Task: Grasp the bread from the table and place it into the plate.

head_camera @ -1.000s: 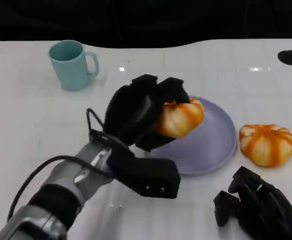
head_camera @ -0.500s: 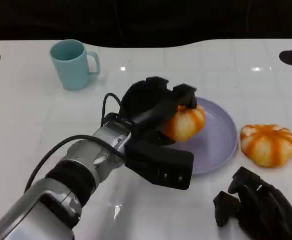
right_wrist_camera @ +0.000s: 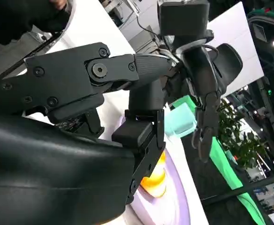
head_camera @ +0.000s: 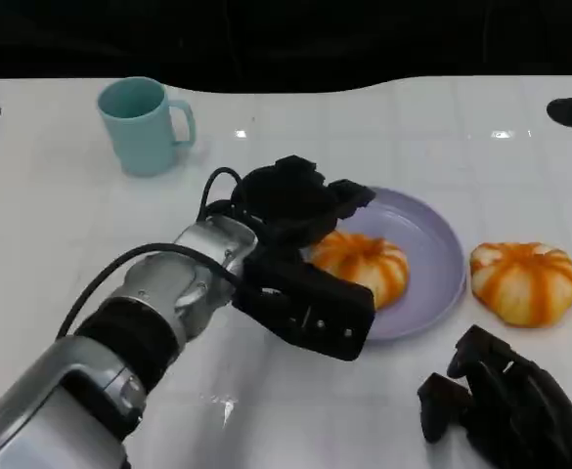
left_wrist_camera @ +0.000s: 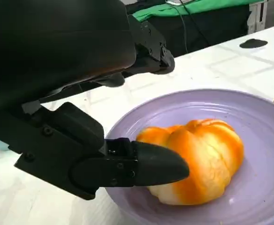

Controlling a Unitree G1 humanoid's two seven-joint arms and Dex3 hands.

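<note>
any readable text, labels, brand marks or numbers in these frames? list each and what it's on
None readable.
Teal mug: plain, no print.
Purple plate: plain.
Bread on the plate and bread on the table: no marks.
Left hand and right hand: black shells, no legible lettering.
Right wrist view background: bright blurred shapes, nothing legible.

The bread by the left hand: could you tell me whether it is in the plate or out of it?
In: the bread rests on the plate, and the left hand no longer grips it.
</note>
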